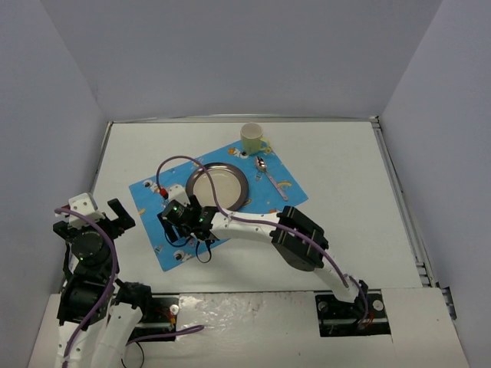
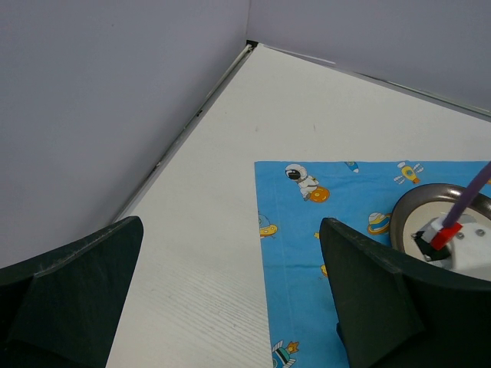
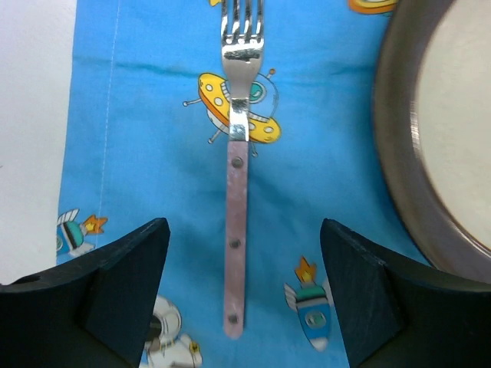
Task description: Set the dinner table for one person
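Note:
On the white dinner table (image 1: 337, 192) lies a blue space-print placemat (image 1: 268, 201) with a round metal-rimmed plate (image 1: 217, 186), a spoon (image 1: 268, 172) to its right and a pale green cup (image 1: 252, 138) at the mat's far corner. My right gripper (image 1: 175, 221) hovers open over the mat's left part. In the right wrist view a fork (image 3: 237, 192) with a pink handle lies flat on the mat (image 3: 153, 115) between my open fingers (image 3: 123, 284), left of the plate (image 3: 430, 153). My left gripper (image 1: 98, 212) is open and empty over bare table left of the mat (image 2: 337, 199).
Pale lavender walls (image 1: 245, 54) close in the table on three sides. A metal rail (image 1: 403, 199) runs along the right edge. A purple cable (image 1: 184, 165) loops over the plate from my right arm. The right arm (image 1: 299, 238) crosses the near part of the table.

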{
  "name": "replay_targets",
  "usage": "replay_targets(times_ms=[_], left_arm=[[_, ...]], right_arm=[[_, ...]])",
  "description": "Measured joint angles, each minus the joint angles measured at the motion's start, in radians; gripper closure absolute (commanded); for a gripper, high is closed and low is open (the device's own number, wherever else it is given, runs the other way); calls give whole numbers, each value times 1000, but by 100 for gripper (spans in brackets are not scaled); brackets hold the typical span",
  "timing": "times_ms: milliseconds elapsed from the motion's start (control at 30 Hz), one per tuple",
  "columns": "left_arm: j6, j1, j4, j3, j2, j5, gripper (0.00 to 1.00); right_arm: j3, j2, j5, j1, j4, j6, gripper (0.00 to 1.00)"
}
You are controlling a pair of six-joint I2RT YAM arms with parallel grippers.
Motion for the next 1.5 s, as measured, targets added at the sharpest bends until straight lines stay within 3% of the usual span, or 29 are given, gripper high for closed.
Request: replay_targets(times_ms=[200,367,700,933,1300,1500], left_arm=[[0,0,0,0,0,2,3],[0,0,-4,0,14,26,3],[-3,0,-70,3,60,80,3],[-5,-2,-131,19,52,95,3],[-19,-3,-178,39,32,91,3],[-32,-3,-191,39,6,90,3]], right_arm=[[-90,-200,35,-3,-17,-42,6],[-211,-421,55,-65,12,-77,2],[-523,-805,102,-474,1,-148,0],[-730,-1175,175,-770,-14,-170,0],[-948,-1722,377,-779,-31,-199,0],[-1001,-1860,456,-779,-42,-195,0]])
